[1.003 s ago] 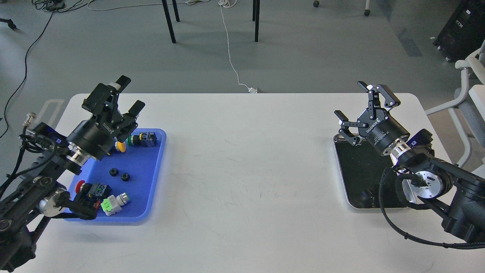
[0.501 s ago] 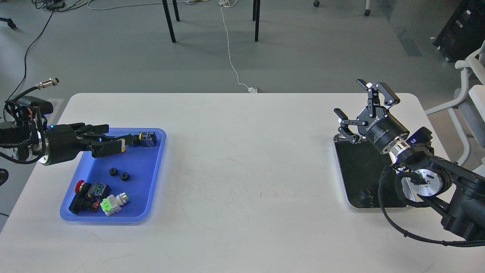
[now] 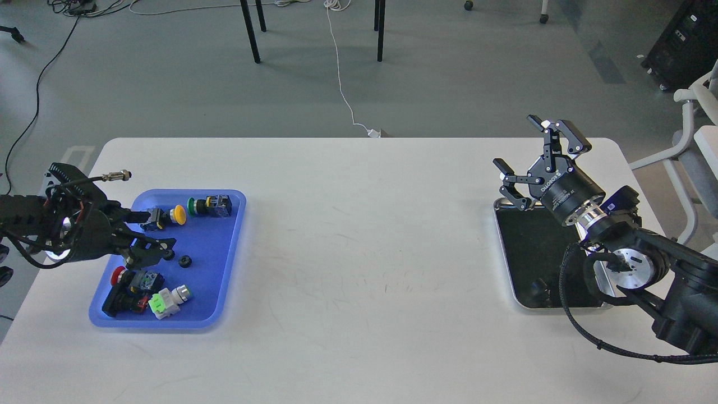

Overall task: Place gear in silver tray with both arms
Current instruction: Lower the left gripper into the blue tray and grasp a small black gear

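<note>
Two small black gears lie on the floor of the blue tray (image 3: 216,247): one gear (image 3: 184,261) in the open, the other (image 3: 168,254) partly hidden under my left gripper's lower finger. My left gripper (image 3: 159,228) is open and empty, reaching in low from the left over the blue tray, just left of the gears. The silver tray (image 3: 533,247) lies at the right of the table and its dark floor holds no gear. My right gripper (image 3: 535,152) is open and empty, held above the silver tray's far edge. The right arm hides the tray's right side.
The blue tray also holds push-button parts: a yellow-capped one (image 3: 178,214), a green-capped one (image 3: 208,206), a red-capped one (image 3: 128,280) and a white and green one (image 3: 168,299). Chair parts stand beyond the table's right edge (image 3: 695,140).
My left arm swung down from a raised pose to lie low over the blue tray, then shifted nearer the gears, fingers open. The right gripper barely moved.
</note>
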Motion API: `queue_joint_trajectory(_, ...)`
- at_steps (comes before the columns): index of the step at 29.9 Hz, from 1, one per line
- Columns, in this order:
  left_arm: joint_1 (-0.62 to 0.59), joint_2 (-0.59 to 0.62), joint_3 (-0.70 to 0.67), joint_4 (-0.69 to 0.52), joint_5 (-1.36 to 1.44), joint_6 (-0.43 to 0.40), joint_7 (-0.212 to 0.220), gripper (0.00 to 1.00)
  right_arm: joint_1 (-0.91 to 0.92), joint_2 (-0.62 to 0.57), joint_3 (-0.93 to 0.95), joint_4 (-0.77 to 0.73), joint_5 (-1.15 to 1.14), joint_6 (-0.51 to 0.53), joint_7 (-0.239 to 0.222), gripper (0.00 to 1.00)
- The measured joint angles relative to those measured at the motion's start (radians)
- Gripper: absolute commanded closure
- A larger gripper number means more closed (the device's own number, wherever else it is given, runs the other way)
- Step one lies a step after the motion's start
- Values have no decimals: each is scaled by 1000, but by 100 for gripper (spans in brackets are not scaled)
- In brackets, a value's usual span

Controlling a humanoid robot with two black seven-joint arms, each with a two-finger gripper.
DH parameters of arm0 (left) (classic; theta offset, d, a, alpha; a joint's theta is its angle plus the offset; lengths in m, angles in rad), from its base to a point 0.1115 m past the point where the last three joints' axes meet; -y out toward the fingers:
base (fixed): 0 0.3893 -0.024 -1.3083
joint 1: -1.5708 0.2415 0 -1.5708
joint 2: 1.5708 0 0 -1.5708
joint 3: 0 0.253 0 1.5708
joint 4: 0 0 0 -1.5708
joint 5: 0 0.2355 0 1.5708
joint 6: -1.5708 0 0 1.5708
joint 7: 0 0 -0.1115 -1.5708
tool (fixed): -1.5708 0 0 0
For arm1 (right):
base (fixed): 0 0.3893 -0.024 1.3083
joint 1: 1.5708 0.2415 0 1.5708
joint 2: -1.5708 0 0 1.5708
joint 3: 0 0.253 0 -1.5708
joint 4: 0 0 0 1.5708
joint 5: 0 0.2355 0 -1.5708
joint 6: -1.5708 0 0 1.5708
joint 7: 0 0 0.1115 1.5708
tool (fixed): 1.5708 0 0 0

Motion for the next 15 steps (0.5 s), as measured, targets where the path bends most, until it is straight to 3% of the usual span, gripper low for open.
queue_joint_trajectory(7,5,-38,22,-4,0,0,0,28,0,0,0,0,0,1,0,1)
queue_joint_trajectory(15,6,-90,38,-4,0,-2,0,43,-3,0,0,2,0,0,0,1)
